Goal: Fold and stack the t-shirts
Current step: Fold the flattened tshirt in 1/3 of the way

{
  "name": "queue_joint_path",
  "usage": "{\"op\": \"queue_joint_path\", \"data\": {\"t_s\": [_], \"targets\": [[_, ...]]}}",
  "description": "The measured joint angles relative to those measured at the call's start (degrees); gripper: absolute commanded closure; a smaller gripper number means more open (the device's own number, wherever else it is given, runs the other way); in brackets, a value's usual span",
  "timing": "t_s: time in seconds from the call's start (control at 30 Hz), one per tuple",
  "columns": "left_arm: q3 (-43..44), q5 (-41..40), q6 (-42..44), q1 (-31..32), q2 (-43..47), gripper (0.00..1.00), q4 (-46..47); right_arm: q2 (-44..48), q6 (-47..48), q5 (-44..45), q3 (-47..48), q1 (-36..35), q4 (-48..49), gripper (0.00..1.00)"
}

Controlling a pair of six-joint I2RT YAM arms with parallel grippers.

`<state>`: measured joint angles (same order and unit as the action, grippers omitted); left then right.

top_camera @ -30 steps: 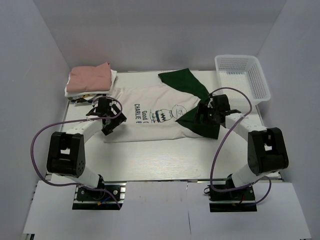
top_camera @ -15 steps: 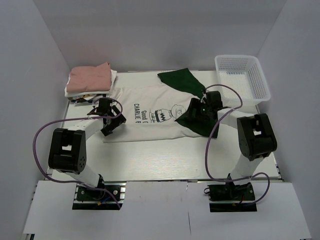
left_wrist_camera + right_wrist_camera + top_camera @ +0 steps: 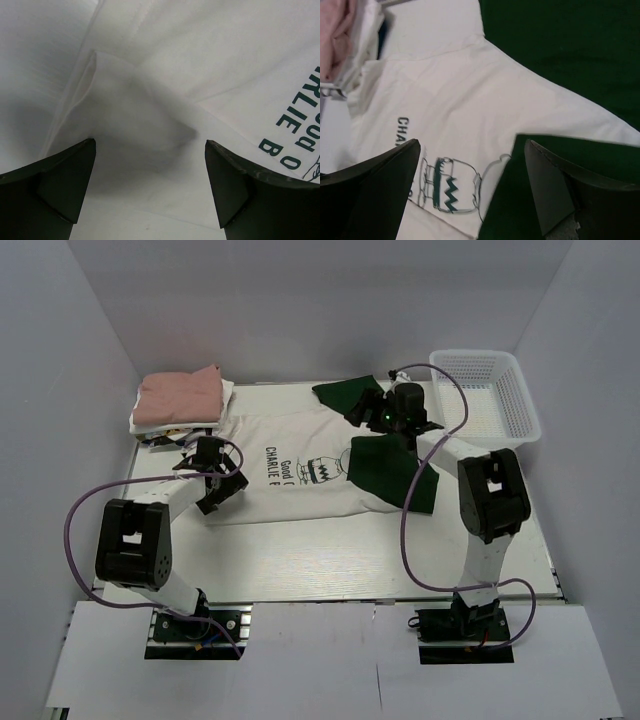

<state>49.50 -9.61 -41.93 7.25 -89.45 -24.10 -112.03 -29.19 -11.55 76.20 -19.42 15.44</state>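
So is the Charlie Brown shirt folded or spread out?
Mostly spread: the Charlie Brown shirt lies flat, one green sleeve folded onto its chest.

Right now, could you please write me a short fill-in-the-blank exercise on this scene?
The top shirt on the stack is ____.
The spread shirt has dark ____ sleeves.
The left gripper and right gripper are both ____.
Missing words: pink, green, open.

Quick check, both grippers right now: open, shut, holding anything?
Left gripper: open, empty, over the cream t-shirt.
Right gripper: open, empty, above the same shirt.
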Motion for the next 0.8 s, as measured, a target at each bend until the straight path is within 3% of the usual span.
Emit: {"op": "queue_joint_path", "data": {"t_s": [0.27, 0.43, 0.67, 0.8], "targets": [[0.0, -1.7, 0.6, 0.0, 1.5, 0.00, -0.7, 14.9, 4.0, 10.4, -18.0, 0.3, -7.5, 0.10], [-1.1, -1.1, 0.0, 0.0, 1.5, 0.00, 0.2, 17.4, 3.3, 16.1, -26.3, 1.0, -13.7, 0.10], [-3.3, -0.7, -2.2, 0.2, 2.2, 0.00, -0.3, 23.8, -1.3, 17.6, -33.9, 1.4, -16.1, 0.10], [-8.1, -0.1, -3.9, 0.2, 7.8, 0.00, -2.0, 32.2, -6.1, 17.7, -39.9, 1.5, -21.7, 0.10]]}}
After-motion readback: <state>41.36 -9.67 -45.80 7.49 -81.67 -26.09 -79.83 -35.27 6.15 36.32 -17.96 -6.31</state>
